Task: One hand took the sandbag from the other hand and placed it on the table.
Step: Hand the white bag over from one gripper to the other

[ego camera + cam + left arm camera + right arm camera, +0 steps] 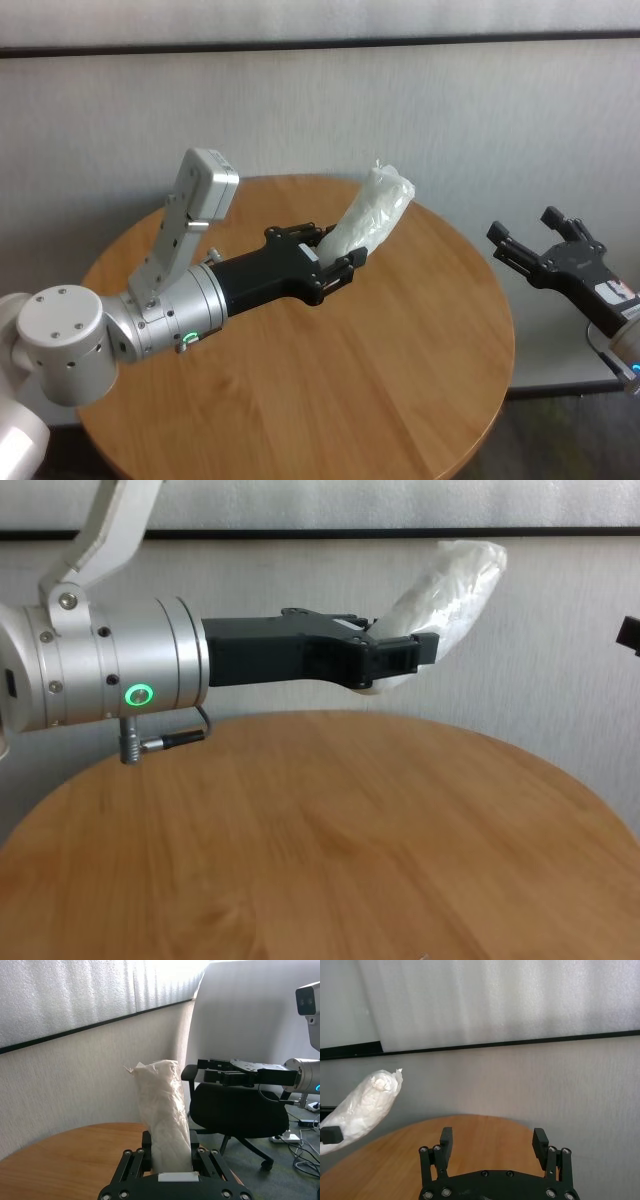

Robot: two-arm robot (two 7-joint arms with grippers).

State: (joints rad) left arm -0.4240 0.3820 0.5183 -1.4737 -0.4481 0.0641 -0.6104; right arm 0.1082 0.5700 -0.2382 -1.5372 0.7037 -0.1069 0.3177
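Observation:
My left gripper (335,262), on the silver wrist with the green ring, is shut on the lower end of the white crinkled sandbag (375,210) and holds it tilted up above the round wooden table (330,390). The left wrist view shows the sandbag (162,1095) rising between the left gripper's fingers (200,1152). My right gripper (525,230), with the blue ring, is open and empty beyond the table's right edge, apart from the sandbag. In the right wrist view the right gripper (493,1136) is open, with the sandbag (365,1105) off to one side.
A black office chair (240,1110) and floor cables (300,1150) stand beyond the table's right side. A pale wall with a dark rail (320,45) runs behind the table. The left arm's white camera bracket (195,215) sticks up over the table's left part.

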